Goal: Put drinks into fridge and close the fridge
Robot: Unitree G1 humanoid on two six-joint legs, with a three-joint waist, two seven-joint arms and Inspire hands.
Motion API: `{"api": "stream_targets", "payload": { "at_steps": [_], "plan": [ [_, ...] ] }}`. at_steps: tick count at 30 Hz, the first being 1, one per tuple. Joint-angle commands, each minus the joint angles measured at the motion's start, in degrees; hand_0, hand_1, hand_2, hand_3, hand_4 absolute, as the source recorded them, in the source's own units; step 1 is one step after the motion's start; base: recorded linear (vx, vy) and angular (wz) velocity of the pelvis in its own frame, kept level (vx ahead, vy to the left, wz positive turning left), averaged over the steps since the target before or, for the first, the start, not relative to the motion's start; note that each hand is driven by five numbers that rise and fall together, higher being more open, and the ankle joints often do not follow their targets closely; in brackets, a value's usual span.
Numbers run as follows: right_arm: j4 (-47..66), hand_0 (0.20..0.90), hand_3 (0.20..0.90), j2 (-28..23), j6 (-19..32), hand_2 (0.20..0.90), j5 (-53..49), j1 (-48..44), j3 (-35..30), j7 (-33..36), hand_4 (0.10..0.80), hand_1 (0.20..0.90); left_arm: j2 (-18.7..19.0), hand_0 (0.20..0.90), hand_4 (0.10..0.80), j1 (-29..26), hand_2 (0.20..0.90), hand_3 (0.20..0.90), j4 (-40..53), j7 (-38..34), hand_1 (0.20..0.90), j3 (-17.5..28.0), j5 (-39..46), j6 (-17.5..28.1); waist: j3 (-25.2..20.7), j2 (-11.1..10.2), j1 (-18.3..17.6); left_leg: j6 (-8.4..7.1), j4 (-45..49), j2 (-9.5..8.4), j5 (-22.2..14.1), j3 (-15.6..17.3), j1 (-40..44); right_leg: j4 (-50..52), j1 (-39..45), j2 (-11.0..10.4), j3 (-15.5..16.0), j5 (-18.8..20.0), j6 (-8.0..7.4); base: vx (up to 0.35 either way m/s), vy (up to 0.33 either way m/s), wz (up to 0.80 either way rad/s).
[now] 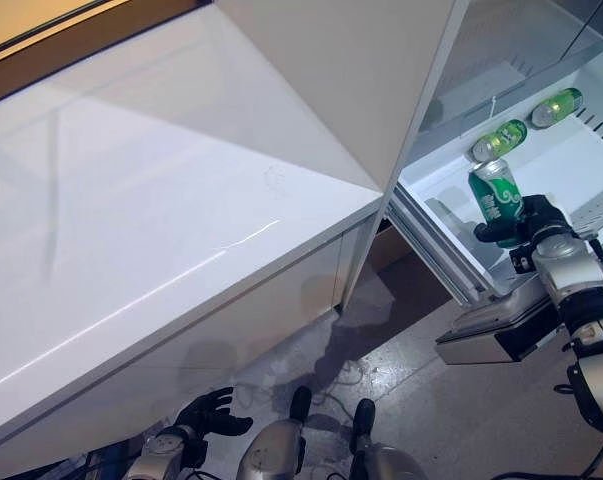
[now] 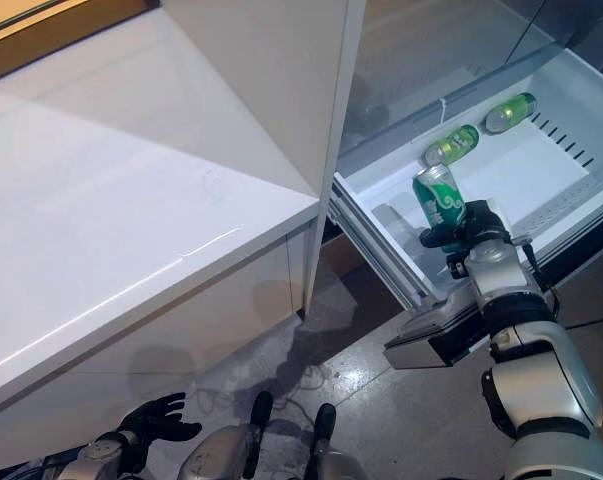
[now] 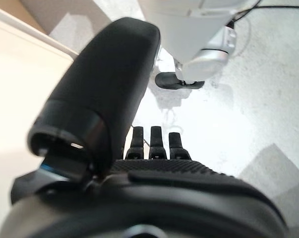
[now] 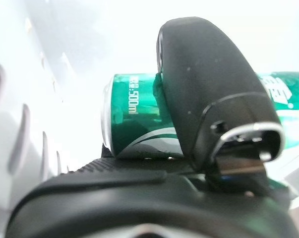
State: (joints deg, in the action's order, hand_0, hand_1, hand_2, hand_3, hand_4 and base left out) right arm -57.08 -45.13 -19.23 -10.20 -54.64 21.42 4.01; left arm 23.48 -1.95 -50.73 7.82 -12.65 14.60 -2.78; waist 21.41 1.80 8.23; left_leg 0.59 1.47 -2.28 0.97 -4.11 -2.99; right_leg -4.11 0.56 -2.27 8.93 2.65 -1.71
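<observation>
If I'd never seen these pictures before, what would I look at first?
Probably the bright green can that the robot's right hand holds over the pulled-out white fridge drawer, its fingers wrapped round it. Two more green cans lie on their sides farther back in that drawer. The big white counter fills the left side, and the left hand hangs low below it.

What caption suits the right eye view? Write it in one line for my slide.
Right hand holds a green can on its side over the open fridge drawer, where two green cans already lie.
</observation>
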Motion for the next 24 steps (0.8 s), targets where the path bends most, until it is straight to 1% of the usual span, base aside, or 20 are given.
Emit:
{"api": "stream_targets", "payload": {
  "at_steps": [1,4,6,7,9,11,15,17,18,19,24],
  "plan": [
    [-5.3,0.3,0.2,-5.7,3.0,0.3,6.6,-8.2,1.6,-3.0,0.1,0.3,2.4,0.9,0.8,2.0,0.9,0.9,0.7,-0.1,0.9,-1.9,-1.9,4.0,-4.1,0.2,1.0,1.51,4.1,-1.34,-2.9,3.1,-3.7,11.9,-6.1,2.2,-0.9,-6.0,0.16,0.0,0.0,0.0],
    [-8.2,0.3,0.2,-5.9,1.4,0.3,10.5,-8.9,3.1,-7.2,0.1,0.3,2.7,0.9,0.8,1.4,0.9,0.9,1.6,0.5,0.9,-2.6,-2.6,4.6,-3.7,0.0,1.1,1.53,4.2,-1.2,-2.8,3.4,-3.8,12.0,-6.3,2.2,-1.0,-5.7,-0.1,-0.005,-0.04,0.0],
    [-8.4,0.385,0.299,-6.2,0.8,0.385,12.1,-9.0,4.1,-9.1,0.199,0.385,3.0,0.9,0.8,1.1,0.9,0.9,2.5,0.9,0.9,-3.0,-2.7,4.3,-3.6,-0.1,1.1,1.55,4.1,-1.14,-2.8,3.5,-3.6,12.1,-6.3,2.2,-1.0,-5.6,-0.25,0.004,-0.034,-0.02],
    [-8.5,0.408,0.326,-6.2,0.6,0.408,12.4,-8.9,4.4,-10.1,0.226,0.408,3.2,0.9,0.8,0.8,0.9,0.9,2.9,1.1,0.9,-3.3,-2.7,4.2,-3.6,-0.1,1.0,1.56,4.0,-1.12,-2.7,3.6,-3.6,12.2,-6.4,2.2,-1.1,-5.5,-0.33,0.006,-0.031,-0.02],
    [-8.6,0.396,0.313,-5.9,0.5,0.396,12.8,-9.0,4.8,-11.5,0.213,0.396,3.5,0.9,0.8,0.3,0.9,0.9,3.4,1.2,0.9,-3.8,-3.1,4.1,-3.4,-0.3,0.8,1.57,3.9,-1.01,-2.7,3.9,-3.6,12.3,-6.7,2.3,-1.2,-5.3,-0.48,-0.001,-0.044,-0.02],
    [-8.6,0.404,0.321,-5.2,0.5,0.404,12.6,-8.7,4.9,-11.7,0.221,0.404,3.8,0.9,0.8,-0.1,0.9,0.9,3.7,1.4,0.9,-3.9,-3.3,3.9,-3.2,-0.4,0.8,1.64,3.8,-0.97,-2.7,4.0,-3.7,12.4,-6.9,2.4,-1.4,-5.2,-0.61,-0.008,-0.048,-0.02],
    [-8.4,0.399,0.315,-3.9,0.5,0.399,13.0,-8.8,5.3,-12.4,0.215,0.399,4.0,0.9,0.8,-0.9,0.9,0.9,3.6,1.3,0.9,-4.2,-3.6,3.3,-2.9,-0.5,0.5,1.62,3.7,-0.9,-2.6,4.5,-3.9,12.4,-7.4,2.4,-1.6,-4.8,-0.84,-0.011,-0.037,-0.02],
    [-8.2,0.458,0.384,-3.5,0.5,0.458,13.0,-8.6,5.4,-12.7,0.284,0.458,4.1,0.9,0.8,-1.0,0.9,0.9,3.4,1.3,0.9,-4.2,-3.9,3.2,-2.9,-0.5,0.4,1.61,3.7,-0.88,-2.6,4.7,-3.9,12.3,-7.4,2.4,-1.6,-4.7,-0.93,-0.01,-0.031,-0.06],
    [-8.0,0.599,0.549,-3.0,0.6,0.599,13.0,-8.4,5.4,-12.9,0.449,0.599,4.0,0.9,0.8,-1.1,0.9,0.9,3.1,1.1,0.9,-4.3,-4.1,3.1,-2.9,-0.5,0.3,1.61,3.6,-0.85,-2.5,4.9,-3.9,12.2,-7.6,2.4,-1.7,-4.6,-0.98,-0.021,-0.034,-0.11],
    [-7.6,0.9,0.9,-2.4,0.3,0.9,12.8,-8.3,5.7,-12.9,0.8,0.9,4.0,0.9,0.8,-1.2,0.9,0.9,2.7,1.0,0.9,-4.4,-4.5,3.1,-2.9,-0.4,0.1,1.62,3.5,-0.81,-2.5,5.3,-3.9,12.2,-7.7,2.4,-1.8,-4.4,-1.05,-0.022,-0.028,-0.1],
    [-6.3,0.9,0.9,-0.7,1.3,0.9,11.5,-8.3,6.1,-11.9,0.8,0.9,3.8,0.9,0.8,-1.4,0.9,0.9,1.9,1.2,0.9,-4.6,-5.7,3.3,-3.0,0.1,-0.6,1.61,3.0,-0.66,-2.4,6.2,-3.6,12.3,-8.0,2.3,-2.0,-4.3,-1.18,-0.04,-0.018,-0.06]
  ]
}}
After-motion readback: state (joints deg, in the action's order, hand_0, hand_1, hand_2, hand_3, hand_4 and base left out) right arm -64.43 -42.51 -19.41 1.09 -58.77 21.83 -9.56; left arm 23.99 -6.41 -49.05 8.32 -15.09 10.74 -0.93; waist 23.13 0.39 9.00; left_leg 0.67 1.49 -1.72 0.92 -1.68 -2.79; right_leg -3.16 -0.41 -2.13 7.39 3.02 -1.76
